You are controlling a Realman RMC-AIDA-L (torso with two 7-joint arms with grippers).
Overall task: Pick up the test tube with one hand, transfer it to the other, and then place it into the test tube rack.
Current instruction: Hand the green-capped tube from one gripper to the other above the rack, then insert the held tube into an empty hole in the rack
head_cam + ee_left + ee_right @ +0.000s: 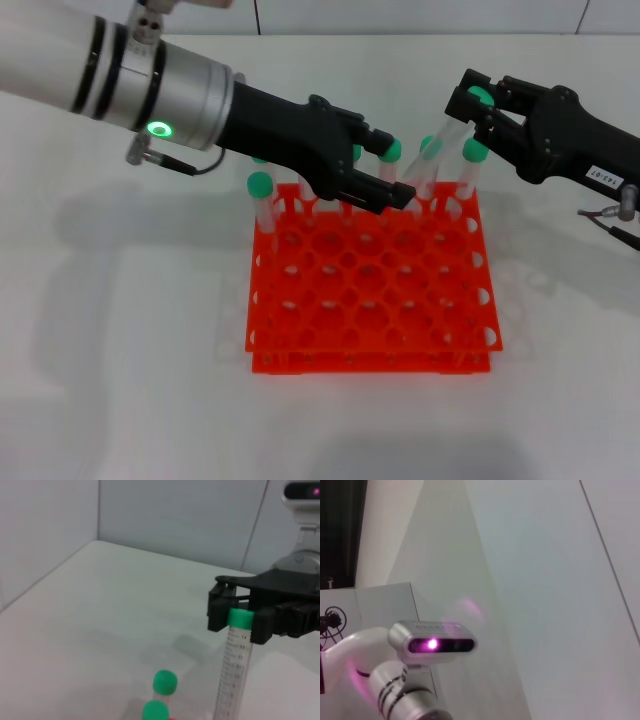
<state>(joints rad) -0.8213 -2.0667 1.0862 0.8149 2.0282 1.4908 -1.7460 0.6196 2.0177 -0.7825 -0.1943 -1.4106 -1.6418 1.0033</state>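
Note:
The test tube (447,142), clear with a green cap, hangs tilted above the back of the orange-red test tube rack (370,320). My right gripper (478,103), the one with the white label, is shut on its cap end. The left wrist view shows this grip too: the right gripper (239,618) holds the tube (231,675) at the cap. My left gripper (396,170), unlabelled and on the arm with the green light, is open over the rack's back rows. Its lower fingertip lies close to the tube's lower end.
Several other green-capped tubes stand in the rack's back row, for example at the left (260,186) and right (473,152); two caps show in the left wrist view (164,681). The rack's front rows hold no tubes. The right wrist view shows my left arm and a wall.

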